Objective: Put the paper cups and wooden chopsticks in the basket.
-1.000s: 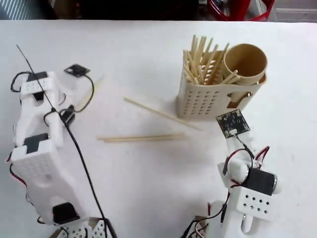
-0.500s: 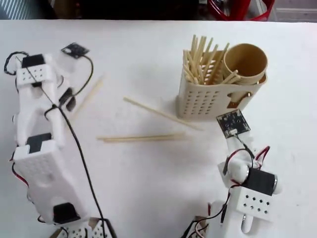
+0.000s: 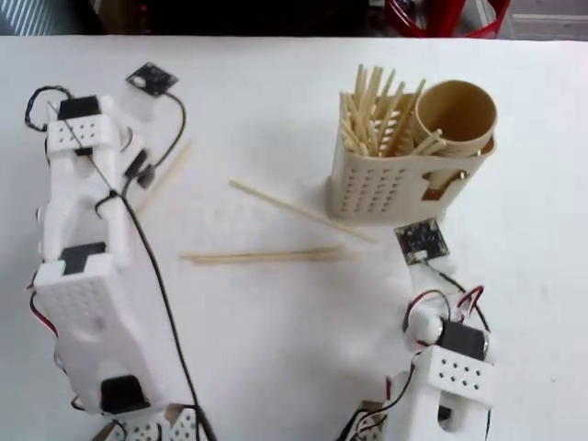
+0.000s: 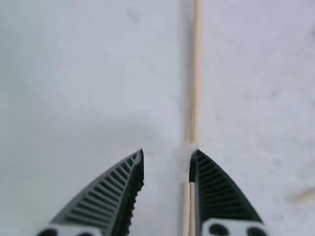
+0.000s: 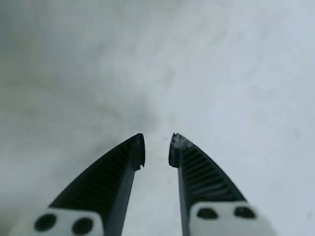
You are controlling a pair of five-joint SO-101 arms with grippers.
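A cream basket (image 3: 377,188) stands at the far right, holding a paper cup (image 3: 457,113) and several wooden chopsticks (image 3: 372,106). Loose chopsticks lie on the white table: one slanted (image 3: 296,210) by the basket, a pair (image 3: 262,254) in the middle, and one (image 3: 173,172) beside the left arm. My left gripper (image 4: 166,164) is open low over the table, and that chopstick (image 4: 196,73) runs along the inner edge of one finger (image 4: 209,189). My right gripper (image 5: 156,147) hangs slightly open over bare table in front of the basket, holding nothing.
The left arm's body (image 3: 78,276) fills the table's left side, with a black cable (image 3: 152,266) trailing along it. The right arm's body (image 3: 446,367) sits at the front right. A red object (image 3: 441,16) lies beyond the far edge.
The left arm has stretched farther from the front edge, bringing its gripper alongside the single chopstick. The right arm has pulled back a little and turned slightly left.
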